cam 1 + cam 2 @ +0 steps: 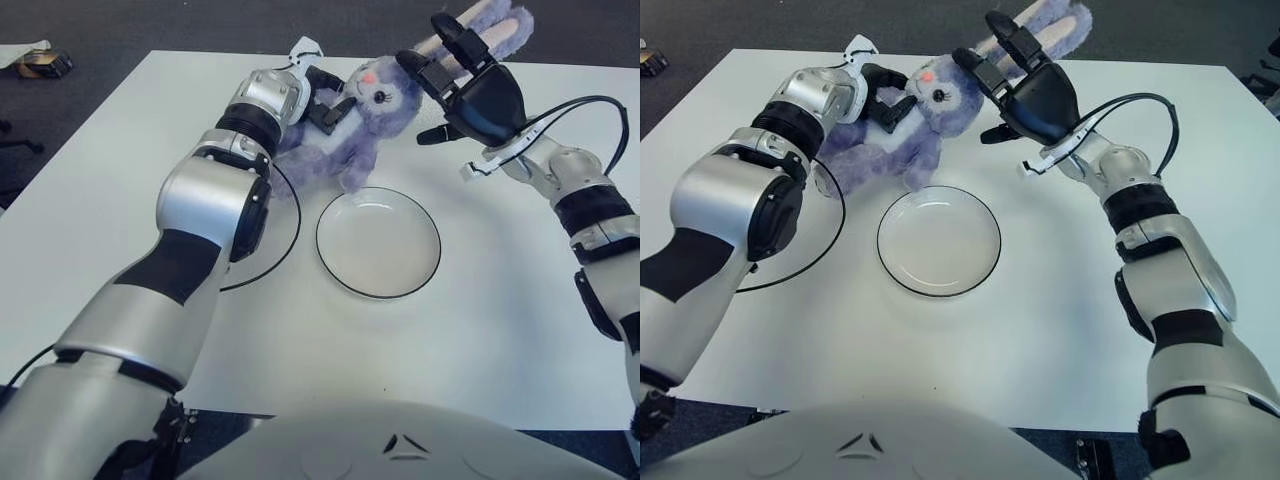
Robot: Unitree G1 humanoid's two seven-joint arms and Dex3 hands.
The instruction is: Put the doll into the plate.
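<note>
While left hand (322, 98) gripped the purple plush bunny doll (352, 130) above the white round plate (378, 243), right hand (470, 90) hovered spread at upper right.

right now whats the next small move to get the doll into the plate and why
Probably close the right hand on the doll's ears: its fingers are spread just above them, holding nothing. The left hand grips the body, and the doll lies behind the plate, not in it.

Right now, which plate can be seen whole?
The white plate just below the purple doll. The dark arc on its left, by the left arm, is only a cable.
</note>
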